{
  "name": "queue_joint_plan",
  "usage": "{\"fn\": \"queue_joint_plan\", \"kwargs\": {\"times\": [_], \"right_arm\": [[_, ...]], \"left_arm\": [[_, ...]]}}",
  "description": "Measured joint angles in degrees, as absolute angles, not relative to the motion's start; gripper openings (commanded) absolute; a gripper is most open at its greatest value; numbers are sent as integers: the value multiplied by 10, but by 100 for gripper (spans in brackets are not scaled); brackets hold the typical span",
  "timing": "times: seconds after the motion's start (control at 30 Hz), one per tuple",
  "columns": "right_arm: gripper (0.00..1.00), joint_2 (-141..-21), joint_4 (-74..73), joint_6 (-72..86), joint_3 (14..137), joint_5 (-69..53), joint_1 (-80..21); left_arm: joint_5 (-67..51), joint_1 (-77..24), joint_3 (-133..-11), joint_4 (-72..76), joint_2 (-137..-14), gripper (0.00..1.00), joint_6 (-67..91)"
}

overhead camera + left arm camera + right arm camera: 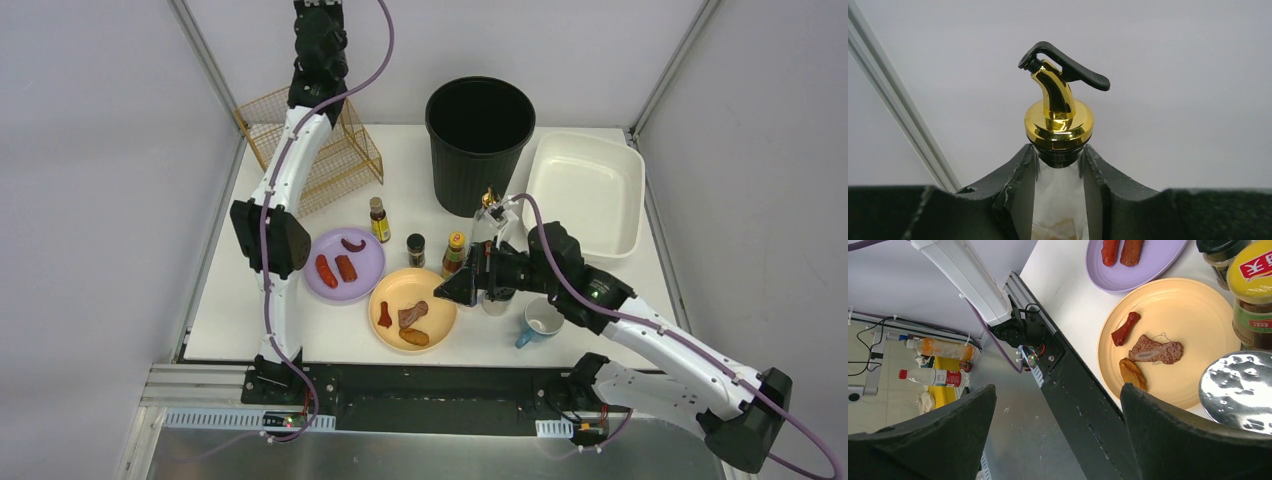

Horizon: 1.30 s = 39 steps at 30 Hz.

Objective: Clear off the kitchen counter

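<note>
The white kitchen counter (410, 160) carries plates, bottles and a mug. My left gripper (1058, 150) is shut on the neck of a clear glass bottle (1058, 200) with a gold pourer (1058, 117), held up against the grey wall. In the top view that arm rises past the top edge. My right gripper (455, 288) hovers open and empty over the front of the counter beside the yellow plate (412, 310). Its view looks past the counter's black front rail (1088, 400). A second gold-spouted bottle (489, 205) stands behind the right arm.
A purple plate (345, 265) holds sausages. Three small sauce bottles (416, 250) stand mid-counter, and a blue mug (542, 322) sits front right. At the back are a black bin (480, 143), a white tub (585, 195) and a wire basket (320, 150). A silver lid (1243, 390) lies by the right finger.
</note>
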State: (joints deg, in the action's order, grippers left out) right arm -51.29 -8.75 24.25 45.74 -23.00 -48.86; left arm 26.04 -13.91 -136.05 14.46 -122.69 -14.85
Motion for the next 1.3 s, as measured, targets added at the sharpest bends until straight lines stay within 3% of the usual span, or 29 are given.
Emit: {"fn": "queue_joint_plan", "kwargs": {"times": [0.4, 1.3], "right_arm": [[99, -492, -88, 239, 451, -234, -489], [99, -520, -82, 238, 443, -245, -496]], "left_arm": [[291, -153, -1271, 238, -1227, 0, -195], [296, -153, -1247, 370, -1274, 0, -272]]}}
